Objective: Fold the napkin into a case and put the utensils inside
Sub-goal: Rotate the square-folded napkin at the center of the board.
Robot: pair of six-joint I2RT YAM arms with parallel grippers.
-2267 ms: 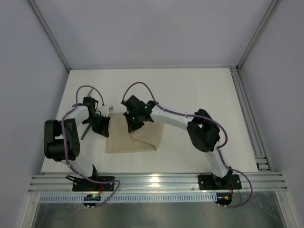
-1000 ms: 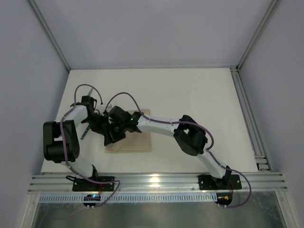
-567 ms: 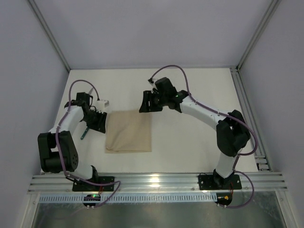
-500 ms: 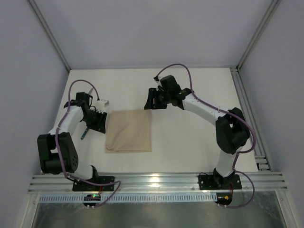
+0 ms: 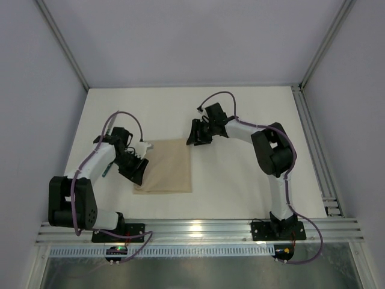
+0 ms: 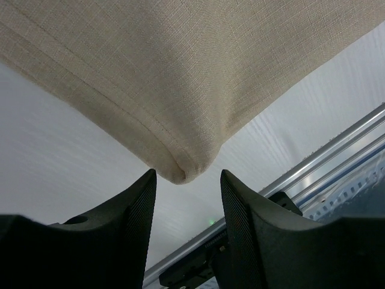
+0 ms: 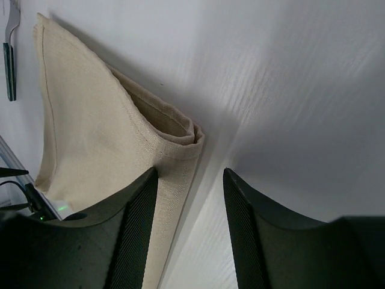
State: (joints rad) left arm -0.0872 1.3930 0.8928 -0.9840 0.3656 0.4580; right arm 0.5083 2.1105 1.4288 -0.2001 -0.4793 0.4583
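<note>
The beige napkin (image 5: 165,167) lies flat on the white table as a broad folded rectangle, not a narrow case. My left gripper (image 5: 138,171) is open at the napkin's left edge. One rounded napkin corner (image 6: 183,171) lies just beyond its fingertips (image 6: 144,198), touching neither. My right gripper (image 5: 195,133) is open at the far right corner. That layered corner (image 7: 183,135) lies ahead of its jaws, and the left finger (image 7: 141,205) overlaps the cloth's edge. Of the utensils, a teal-handled fork (image 7: 9,60) lies left of the napkin. In the top view it is a thin teal sliver (image 5: 106,170) beside the left arm. The knife is out of view.
An aluminium rail (image 5: 198,232) runs along the near table edge, with both arm bases bolted to it. A second rail (image 5: 313,144) borders the right side. Grey walls close in the table on the left, back and right.
The right arm pulled back off the napkin's left part and swung right, then came down to the far right corner. The left gripper opened wider and moved nearer along the left edge.
</note>
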